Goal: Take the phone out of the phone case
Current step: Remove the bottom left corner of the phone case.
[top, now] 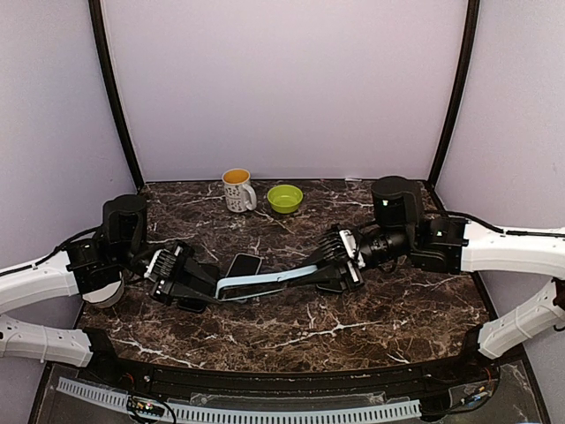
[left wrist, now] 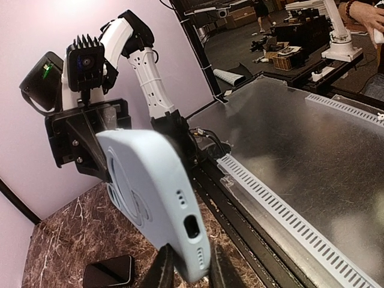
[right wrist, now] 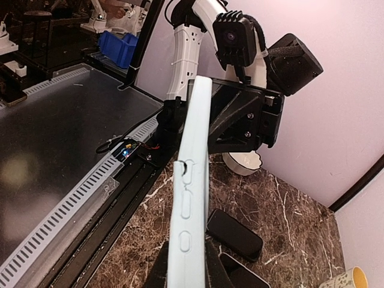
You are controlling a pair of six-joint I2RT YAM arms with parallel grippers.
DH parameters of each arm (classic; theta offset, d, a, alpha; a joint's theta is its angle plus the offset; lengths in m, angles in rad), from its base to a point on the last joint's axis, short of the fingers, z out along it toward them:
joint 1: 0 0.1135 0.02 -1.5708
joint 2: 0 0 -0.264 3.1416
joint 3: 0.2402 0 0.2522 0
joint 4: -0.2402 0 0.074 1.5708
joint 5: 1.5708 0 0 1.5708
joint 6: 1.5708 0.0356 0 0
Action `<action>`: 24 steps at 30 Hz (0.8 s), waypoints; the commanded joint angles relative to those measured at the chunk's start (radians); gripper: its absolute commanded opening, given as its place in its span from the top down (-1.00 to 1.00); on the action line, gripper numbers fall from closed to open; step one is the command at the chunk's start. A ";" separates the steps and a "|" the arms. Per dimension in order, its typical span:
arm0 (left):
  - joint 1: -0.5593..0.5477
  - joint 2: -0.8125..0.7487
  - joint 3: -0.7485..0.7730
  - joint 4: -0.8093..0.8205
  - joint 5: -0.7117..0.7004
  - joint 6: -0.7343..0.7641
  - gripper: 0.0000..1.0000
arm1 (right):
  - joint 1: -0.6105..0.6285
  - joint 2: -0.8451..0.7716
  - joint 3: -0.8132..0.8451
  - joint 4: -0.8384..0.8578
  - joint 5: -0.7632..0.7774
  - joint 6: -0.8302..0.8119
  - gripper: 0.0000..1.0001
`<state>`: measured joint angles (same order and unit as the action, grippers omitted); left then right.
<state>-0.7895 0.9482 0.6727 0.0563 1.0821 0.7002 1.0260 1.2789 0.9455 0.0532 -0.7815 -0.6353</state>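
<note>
While both pairs of jaws clamp opposite ends of the one pale blue phone case (top: 269,279), left gripper (top: 214,288) and right gripper (top: 323,272) hold it aloft. Two black phones lie on the table (top: 380,309) beneath, one apparently out already, so next the empty case needs lowering gently. Behind stand one mug (top: 237,189) and one green bowl (top: 284,198).

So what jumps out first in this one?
A pale blue phone case held off the table between the left gripper and right gripper, one at each end, mid-table. Just behind it a dark phone lies bare on the marble. A mug and green bowl stand at the back edge.
</note>
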 commanded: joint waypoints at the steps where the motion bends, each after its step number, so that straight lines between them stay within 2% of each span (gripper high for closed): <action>1: -0.014 0.005 0.024 -0.044 0.043 0.028 0.60 | 0.020 -0.020 0.012 0.072 -0.080 -0.006 1.00; 13: -0.040 0.013 0.047 -0.136 0.146 0.037 0.59 | 0.043 0.016 0.047 -0.015 -0.179 -0.056 1.00; 24: -0.041 0.030 0.059 -0.182 0.167 0.053 0.59 | 0.074 0.054 0.118 -0.212 -0.223 -0.112 1.00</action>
<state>-0.8310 0.9764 0.6998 -0.0849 1.1938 0.7410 1.0626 1.3293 1.0218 -0.0925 -0.8722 -0.7147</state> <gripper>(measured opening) 0.214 0.099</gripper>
